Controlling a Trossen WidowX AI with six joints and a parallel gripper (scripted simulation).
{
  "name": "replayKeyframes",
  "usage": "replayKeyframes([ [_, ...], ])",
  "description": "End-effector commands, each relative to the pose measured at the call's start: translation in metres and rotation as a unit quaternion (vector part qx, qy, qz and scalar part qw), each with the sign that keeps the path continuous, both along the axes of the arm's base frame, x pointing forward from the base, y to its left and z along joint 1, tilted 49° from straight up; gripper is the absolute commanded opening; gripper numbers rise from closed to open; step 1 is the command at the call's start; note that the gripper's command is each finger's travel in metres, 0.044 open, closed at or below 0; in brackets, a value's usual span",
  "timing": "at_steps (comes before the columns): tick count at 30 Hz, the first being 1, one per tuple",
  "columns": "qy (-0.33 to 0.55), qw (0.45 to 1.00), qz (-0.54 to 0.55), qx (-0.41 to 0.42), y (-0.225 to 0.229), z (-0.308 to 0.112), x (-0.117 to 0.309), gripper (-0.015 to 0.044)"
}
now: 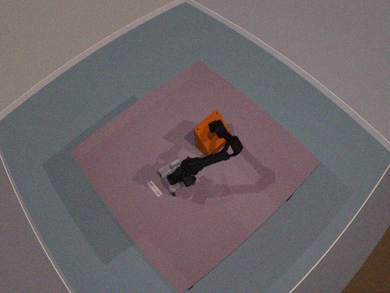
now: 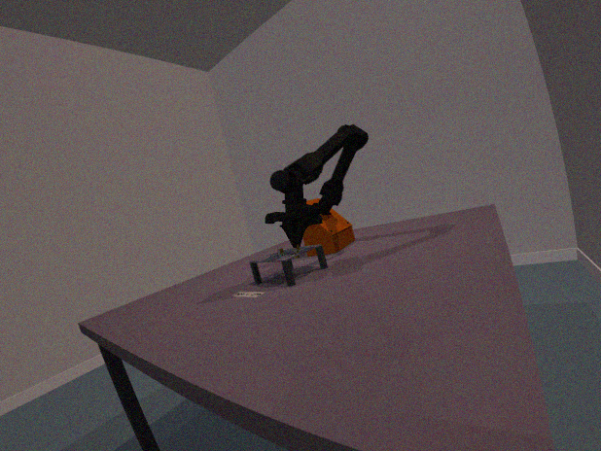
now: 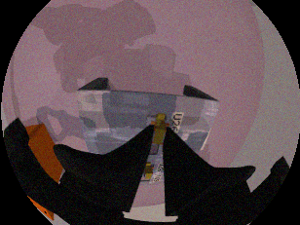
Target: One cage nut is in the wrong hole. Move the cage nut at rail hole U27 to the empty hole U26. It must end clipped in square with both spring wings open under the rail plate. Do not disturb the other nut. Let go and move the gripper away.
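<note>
The black two-fingered gripper points down, its tapered fingers clamped on a small brass-yellow cage nut beside the printed label U26; whether it is clipped in cannot be told. A second brass-yellow cage nut sits farther along the same rail plate, near another label. The grey metal rail plate stands raised on dark legs. Near it, a white printed strip lies on the pinkish table. The black jointed arm reaches over from an orange angular block.
</note>
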State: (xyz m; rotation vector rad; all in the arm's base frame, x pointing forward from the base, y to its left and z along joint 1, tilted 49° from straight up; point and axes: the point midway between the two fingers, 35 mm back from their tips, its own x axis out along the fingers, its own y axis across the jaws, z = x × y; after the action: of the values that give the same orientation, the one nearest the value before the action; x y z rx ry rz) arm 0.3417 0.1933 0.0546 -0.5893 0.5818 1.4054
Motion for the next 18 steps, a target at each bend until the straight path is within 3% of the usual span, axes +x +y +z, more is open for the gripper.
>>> replayKeyframes([
  [1,-0.002,1.000,-0.002,-0.001,-0.0003,0.0005,0.0009,0.0024],
  [18,-0.011,1.000,-0.012,-0.002,-0.0002,0.0004,-0.0005,0.0024],
])
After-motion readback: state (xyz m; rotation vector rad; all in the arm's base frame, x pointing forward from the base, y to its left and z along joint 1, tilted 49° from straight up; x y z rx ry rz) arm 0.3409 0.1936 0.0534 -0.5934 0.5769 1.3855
